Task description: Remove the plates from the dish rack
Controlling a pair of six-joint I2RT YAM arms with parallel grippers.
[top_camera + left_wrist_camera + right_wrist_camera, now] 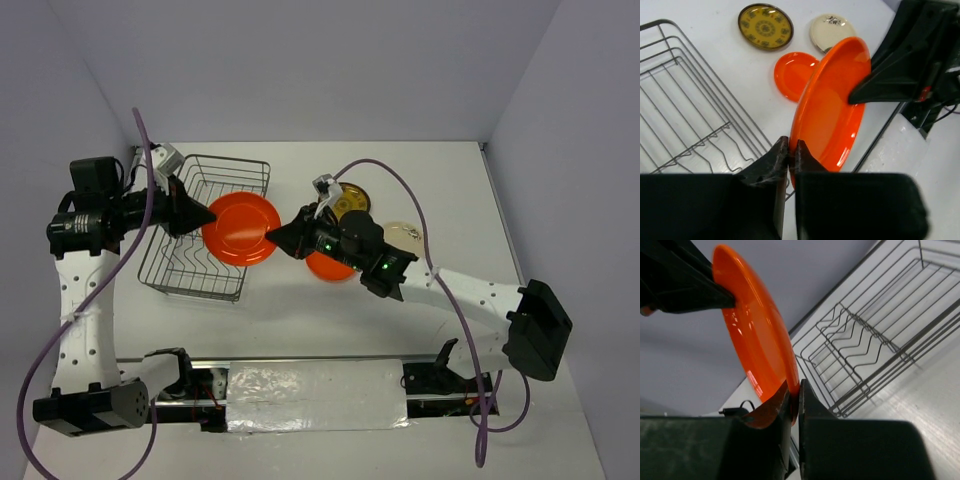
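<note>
A large orange-red plate (240, 228) hangs in the air beside the grey wire dish rack (190, 270), held by both grippers at opposite rims. My left gripper (205, 218) is shut on its left rim (832, 110). My right gripper (275, 237) is shut on its right rim (760, 340). The rack (685, 110) holds no plates in view. A smaller orange plate (325, 266), a mustard-gold plate with a dark pattern (350, 200) and a cream plate (405, 235) lie flat on the table to the rack's right.
The right arm reaches over the smaller orange plate and partly hides it. A silver strip (315, 385) runs along the table's near edge between the arm bases. Purple cables loop off both arms. Grey walls enclose the table.
</note>
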